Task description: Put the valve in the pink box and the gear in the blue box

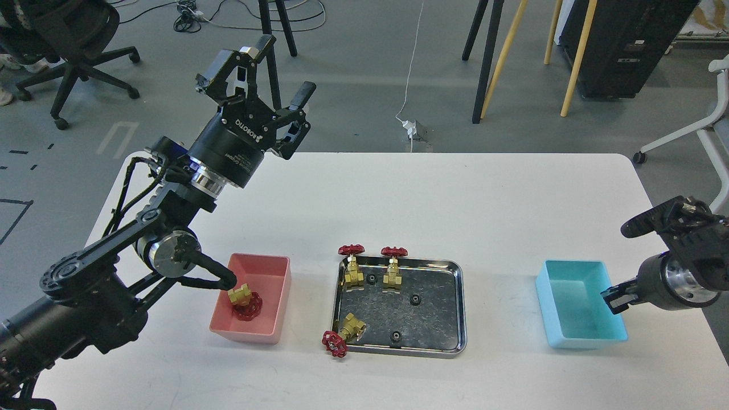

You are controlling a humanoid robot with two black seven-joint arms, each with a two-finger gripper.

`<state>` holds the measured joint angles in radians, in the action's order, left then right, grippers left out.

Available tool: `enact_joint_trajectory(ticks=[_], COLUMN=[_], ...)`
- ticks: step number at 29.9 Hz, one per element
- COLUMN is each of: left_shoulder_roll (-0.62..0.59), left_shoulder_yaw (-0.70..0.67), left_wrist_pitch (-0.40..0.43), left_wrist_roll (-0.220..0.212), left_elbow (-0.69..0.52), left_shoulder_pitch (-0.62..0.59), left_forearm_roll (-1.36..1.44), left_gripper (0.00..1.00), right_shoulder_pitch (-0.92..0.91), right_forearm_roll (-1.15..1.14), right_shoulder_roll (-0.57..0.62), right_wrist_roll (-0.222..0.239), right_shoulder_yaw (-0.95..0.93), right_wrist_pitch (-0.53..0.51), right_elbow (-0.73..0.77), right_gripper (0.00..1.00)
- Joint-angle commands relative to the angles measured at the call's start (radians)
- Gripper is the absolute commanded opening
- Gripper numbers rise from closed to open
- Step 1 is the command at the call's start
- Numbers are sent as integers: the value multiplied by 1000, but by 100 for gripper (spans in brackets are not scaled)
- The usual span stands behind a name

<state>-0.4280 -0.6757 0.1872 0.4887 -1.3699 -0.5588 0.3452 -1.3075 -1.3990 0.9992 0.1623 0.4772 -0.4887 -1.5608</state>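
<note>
White table (pixel 484 199) is carrying everything — right gripper (pixel 655 219) is showing too dark to tell its state; left gripper (pixel 282 71), reading ROBOTIQ, is spreading empty.

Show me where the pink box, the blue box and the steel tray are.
pink box (pixel 267 263): head view, bare floor near its far wall.
blue box (pixel 575 304): head view, empty floor.
steel tray (pixel 438 302): head view, bare right part.

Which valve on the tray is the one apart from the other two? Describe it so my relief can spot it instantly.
Find the shiny steel tray at the table's centre. At its front-left corner lies a brass-yellow valve with a dark red handwheel. Like the two valves at the tray's back edge, it lies on its side, its wheel hanging over the rim.
</note>
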Motion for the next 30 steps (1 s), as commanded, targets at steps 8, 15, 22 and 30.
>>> enact_joint_trajectory(ticks=[8,15,22,30], left_shoulder_roll=[0,-14,-58,-77], left_shoulder_yaw=[1,4,51,228], left_wrist_pitch=[0,2,41,196], left_wrist_roll=[0,0,0,0], left_elbow=[-2,5,132,310], left_shoulder_pitch=[14,-4,-130,-363], left_forearm_roll=[0,3,-2,-44], left_gripper=[86,86,87,87], right_shoulder_pitch=[27,30,40,106], right_forearm_roll=[20,396,900,1601], right_shoulder_roll=[2,42,-117,-244], right_wrist_roll=[-9,-30,-124,-222], right_shoulder_yaw=[-93,-362,-630,-831], right_wrist_pitch=[0,0,360,0], right_elbow=[7,51,301,625], right_gripper=[55,67,76,96])
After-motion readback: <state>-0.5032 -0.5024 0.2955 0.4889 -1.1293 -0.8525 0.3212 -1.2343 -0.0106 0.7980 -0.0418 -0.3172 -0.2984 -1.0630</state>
